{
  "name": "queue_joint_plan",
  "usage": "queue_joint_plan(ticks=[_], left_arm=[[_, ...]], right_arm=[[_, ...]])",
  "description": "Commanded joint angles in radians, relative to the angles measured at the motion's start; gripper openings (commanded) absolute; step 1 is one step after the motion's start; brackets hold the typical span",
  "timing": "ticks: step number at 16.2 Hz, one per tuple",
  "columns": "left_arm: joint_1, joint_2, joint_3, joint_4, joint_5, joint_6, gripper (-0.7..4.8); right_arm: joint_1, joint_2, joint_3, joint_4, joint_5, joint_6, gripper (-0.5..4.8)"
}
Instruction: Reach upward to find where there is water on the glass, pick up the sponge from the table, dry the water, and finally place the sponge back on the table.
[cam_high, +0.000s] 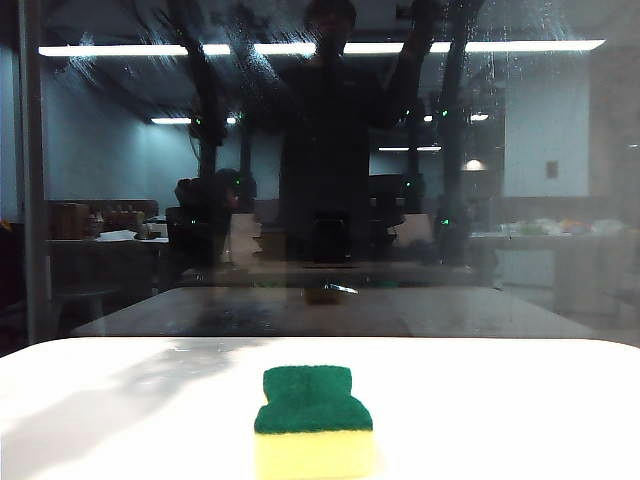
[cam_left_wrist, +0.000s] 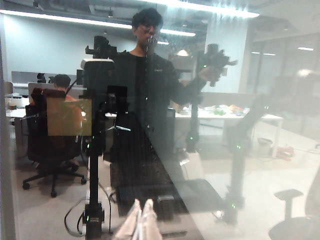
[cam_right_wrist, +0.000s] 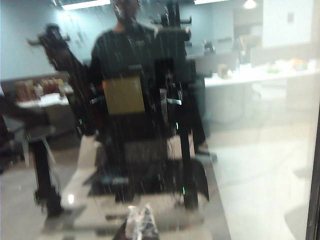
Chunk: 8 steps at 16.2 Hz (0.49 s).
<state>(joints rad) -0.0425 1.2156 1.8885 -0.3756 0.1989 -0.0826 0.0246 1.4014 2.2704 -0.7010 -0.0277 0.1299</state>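
Observation:
The sponge, yellow foam under a green scouring layer, lies alone on the white table near its front edge. Behind it stands the glass, dark and mirroring a room and a figure, with smeared wet streaks high up. Neither gripper shows directly in the exterior view. In the left wrist view my left gripper points at the glass, fingers together and holding nothing. In the right wrist view my right gripper is shut and empty, facing the glass, which shows fine droplet streaks.
A dark vertical frame bar runs down the left side of the pane. The table's rounded far edge meets the glass. Reflected arms, stands and office desks fill the pane in both wrist views.

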Motion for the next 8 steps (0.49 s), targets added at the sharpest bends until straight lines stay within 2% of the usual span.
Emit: queue_joint_plan(ticks=[1, 3, 4, 8], left_arm=[[0.0, 0.005, 0.006, 0.01, 0.008, 0.004, -0.06], [0.0, 0.005, 0.006, 0.01, 0.013, 0.004, -0.06], [0.0, 0.005, 0.006, 0.01, 0.05, 0.004, -0.06], [0.0, 0.005, 0.006, 0.011, 0.066, 0.004, -0.06]], right_arm=[[0.0, -0.004, 0.004, -0.006, -0.002, 0.0, -0.05], [0.0, -0.004, 0.004, -0.011, -0.002, 0.0, -0.05], [0.0, -0.004, 0.004, -0.013, -0.003, 0.0, -0.05], [0.0, 0.002, 0.004, -0.013, -0.069, 0.0, -0.05]])
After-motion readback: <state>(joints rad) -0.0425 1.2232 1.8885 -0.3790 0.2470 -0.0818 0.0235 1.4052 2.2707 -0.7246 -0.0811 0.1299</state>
